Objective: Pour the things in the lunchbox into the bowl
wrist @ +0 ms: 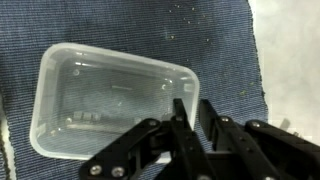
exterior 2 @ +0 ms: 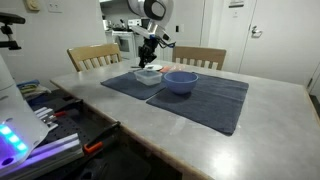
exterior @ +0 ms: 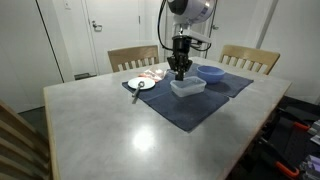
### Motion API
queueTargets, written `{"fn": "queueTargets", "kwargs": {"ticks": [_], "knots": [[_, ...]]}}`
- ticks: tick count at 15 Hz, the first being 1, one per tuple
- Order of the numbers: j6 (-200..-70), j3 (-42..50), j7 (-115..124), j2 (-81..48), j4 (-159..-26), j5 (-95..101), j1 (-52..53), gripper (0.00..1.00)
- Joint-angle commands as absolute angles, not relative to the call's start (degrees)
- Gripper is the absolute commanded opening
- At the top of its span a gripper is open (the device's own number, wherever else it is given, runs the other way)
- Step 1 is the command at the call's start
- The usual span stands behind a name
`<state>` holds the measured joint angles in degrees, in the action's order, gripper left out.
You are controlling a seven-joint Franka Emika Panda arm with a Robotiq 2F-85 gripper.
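A clear, shallow plastic lunchbox [wrist: 105,100] with rounded corners sits upright and flat on a dark blue cloth mat [exterior: 190,108], just beside the round blue bowl [exterior: 211,73], the two near each other but not visibly touching. Through its translucent walls only faint marks and glints show on its floor; what it holds cannot be made out. The robot's gripper [wrist: 193,112] hangs at a tilt over the lunchbox, at the edge nearer the bowl. In the wrist view its black fingers [wrist: 180,122] stand only a narrow gap apart, astride the container's rim at one corner; whether they pinch the wall or merely bracket it cannot be told. The mat lies on a pale grey tabletop [exterior: 110,130]. A white plate [exterior: 141,83] rests on the far side of the lunchbox from the bowl. Two light wooden chairs [exterior: 250,58] stand at the table's edge behind the bowl, and beyond them are white walls and a white door [exterior: 105,30].
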<state>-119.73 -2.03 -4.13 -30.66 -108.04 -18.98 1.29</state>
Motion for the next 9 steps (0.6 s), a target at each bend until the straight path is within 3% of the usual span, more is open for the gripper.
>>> {"fn": "queueTargets", "kwargs": {"ticks": [1,7,9], "knots": [[-118.1,-3.3,-3.7,-31.3,-105.7,-18.7,0.3,0.53],[-116.1,-5.2,-6.9,-25.0,-106.7,-21.9,-1.2,0.96],[-114.7,-5.8,-8.8,-24.0,-106.3,-23.8,-1.7,1.00]]}}
